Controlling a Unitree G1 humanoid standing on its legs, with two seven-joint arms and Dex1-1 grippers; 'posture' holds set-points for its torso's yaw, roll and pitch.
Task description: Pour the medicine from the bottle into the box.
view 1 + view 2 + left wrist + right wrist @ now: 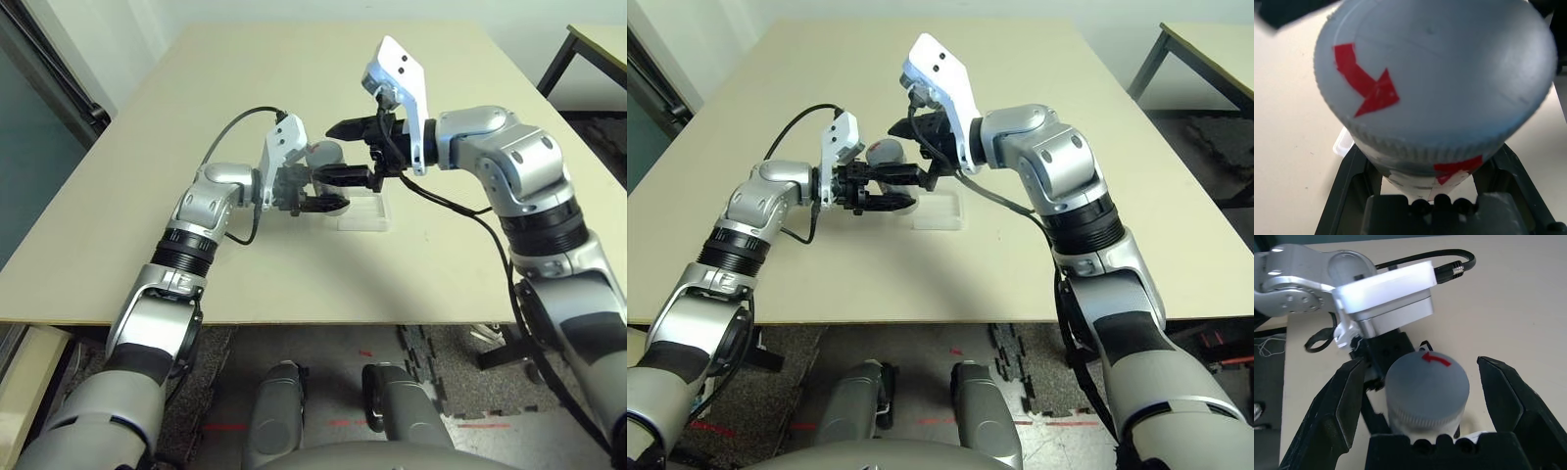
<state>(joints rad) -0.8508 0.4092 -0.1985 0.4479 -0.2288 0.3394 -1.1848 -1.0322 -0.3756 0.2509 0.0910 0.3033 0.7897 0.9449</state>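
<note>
The silvery-grey bottle point(324, 155) with a red arrow on its cap point(1435, 73) is held just above the table, beside the box. My left gripper point(328, 191) is shut on the bottle's body, its fingers point(1344, 196) on either side. My right gripper point(1420, 364) reaches in from the right and stands open, one finger point(1337, 401) on each side of the cap with gaps between. The clear box point(364, 211) lies flat on the table just right of the bottle, under the right gripper.
The beige table point(196, 98) has bare room all around the box. Its front edge runs close to my body. A second table point(600, 41) stands at the far right. Black cables hang from both wrists.
</note>
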